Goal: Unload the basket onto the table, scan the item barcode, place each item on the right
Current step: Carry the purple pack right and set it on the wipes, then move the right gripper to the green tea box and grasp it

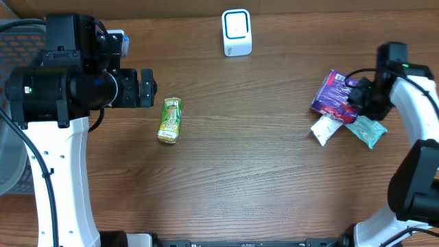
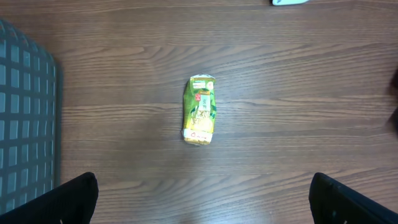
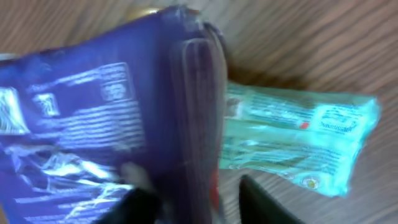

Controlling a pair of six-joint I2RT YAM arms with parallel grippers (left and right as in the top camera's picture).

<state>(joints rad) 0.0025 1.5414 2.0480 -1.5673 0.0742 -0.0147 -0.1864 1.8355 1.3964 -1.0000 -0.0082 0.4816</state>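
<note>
Right claw sits at the purple packet on the right side, fingers apparently either side of its fold, but the wrist view is blurred, so I cannot tell if it grips or not. Left claw is spread wide, holding nothing, near the green packet lying flat left of centre. Risk: a weak pinch on slick film could let the purple packet slip or drag the teal packet just beside it, and a crumpled barcode may not read at the white scanner, well apart at top centre.
</note>
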